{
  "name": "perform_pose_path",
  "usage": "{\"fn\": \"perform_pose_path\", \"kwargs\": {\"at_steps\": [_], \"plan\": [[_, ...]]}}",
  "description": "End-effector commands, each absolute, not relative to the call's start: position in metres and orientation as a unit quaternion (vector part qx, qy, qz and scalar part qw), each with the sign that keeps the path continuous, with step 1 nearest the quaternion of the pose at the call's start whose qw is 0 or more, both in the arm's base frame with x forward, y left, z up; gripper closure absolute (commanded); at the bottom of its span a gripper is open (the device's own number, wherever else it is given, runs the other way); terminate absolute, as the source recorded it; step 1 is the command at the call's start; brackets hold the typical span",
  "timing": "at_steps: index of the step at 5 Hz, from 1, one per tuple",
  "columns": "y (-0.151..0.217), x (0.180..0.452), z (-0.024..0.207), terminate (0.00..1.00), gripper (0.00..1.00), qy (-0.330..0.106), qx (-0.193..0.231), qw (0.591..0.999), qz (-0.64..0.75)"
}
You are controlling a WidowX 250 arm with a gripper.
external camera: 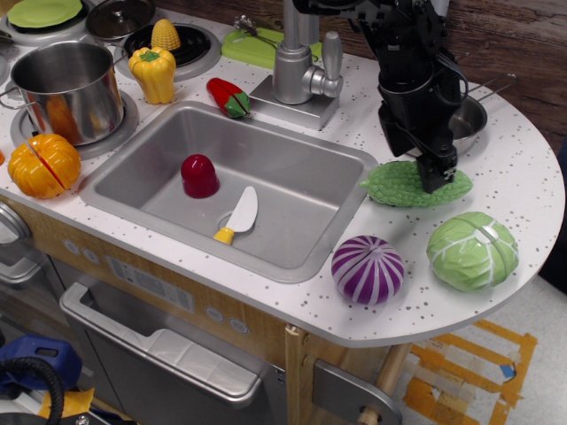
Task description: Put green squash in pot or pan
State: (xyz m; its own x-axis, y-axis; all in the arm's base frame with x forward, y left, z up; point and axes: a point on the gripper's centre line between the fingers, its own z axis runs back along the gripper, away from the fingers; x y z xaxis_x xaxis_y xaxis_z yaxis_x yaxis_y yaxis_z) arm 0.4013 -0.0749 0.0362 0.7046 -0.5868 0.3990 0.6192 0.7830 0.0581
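Note that no legible writing shows on the white speckled counter (532, 190), whose rounded edge curves close past the round green cabbage (472, 251). Your black gripper (423, 173) stands over the knobbly light-green squash (400, 186), fingers straddling its right half; you cannot tell whether they grip. Behind lies the shallow steel pan (468, 113), partly hidden.
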Motion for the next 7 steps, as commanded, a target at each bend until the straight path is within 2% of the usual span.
{"fn": "perform_pose_path", "kwargs": {"at_steps": [1,3,4,5,6,7], "plan": [[-0.075,0.406,0.045,0.00,0.00,-0.231,-0.042,0.919,-0.318],[-0.077,0.399,0.029,0.00,0.00,-0.258,-0.031,0.919,-0.298],[-0.073,0.395,0.021,0.00,0.00,-0.260,-0.018,0.924,-0.280],[-0.070,0.397,0.021,0.00,0.00,-0.244,-0.021,0.939,-0.240],[-0.068,0.400,0.034,0.00,1.00,-0.227,-0.003,0.944,-0.240],[-0.056,0.398,0.060,0.00,1.00,-0.193,0.014,0.950,-0.245]]}}
